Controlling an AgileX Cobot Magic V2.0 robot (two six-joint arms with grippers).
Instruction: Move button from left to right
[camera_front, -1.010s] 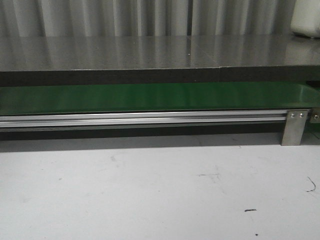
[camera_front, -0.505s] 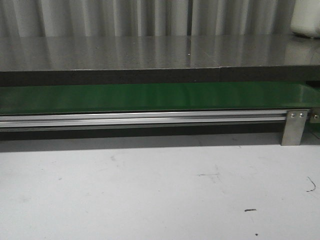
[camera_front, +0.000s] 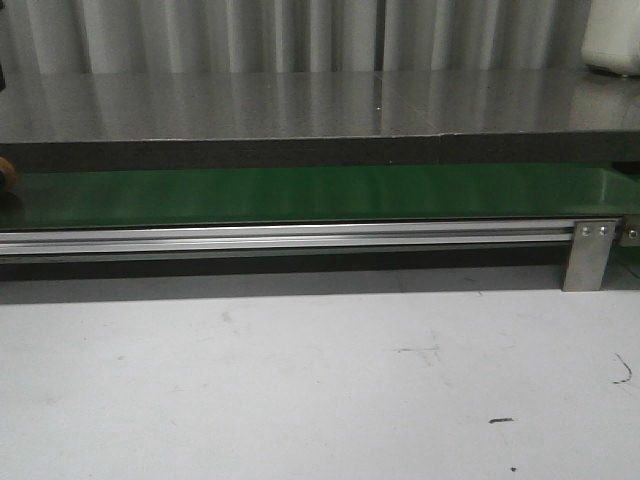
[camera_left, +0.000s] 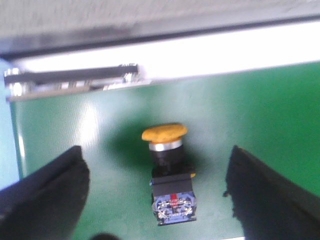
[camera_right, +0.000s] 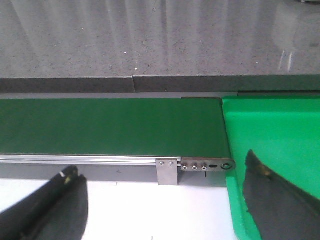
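Note:
The button (camera_left: 170, 167) lies on its side on the green belt (camera_left: 260, 115), orange cap (camera_left: 164, 132) pointing away, black body and blue terminal end toward the wrist. My left gripper (camera_left: 155, 167) is open, its black fingers (camera_left: 47, 192) standing either side of the button and apart from it. In the front view only an orange bit of the button (camera_front: 5, 172) shows at the far left edge of the belt (camera_front: 320, 195). My right gripper (camera_right: 162, 200) is open and empty over the white table, beside the belt's right end (camera_right: 110, 127).
An aluminium rail (camera_front: 290, 238) with a metal bracket (camera_front: 588, 255) runs along the belt's front. A bright green bin (camera_right: 280, 130) sits past the belt's right end. A dark shelf (camera_front: 320, 105) lies behind the belt, with a white container (camera_front: 612, 35) on it.
An orange bit of the button and a dark shape have come into the front view at its far left edge. Nothing else has moved.

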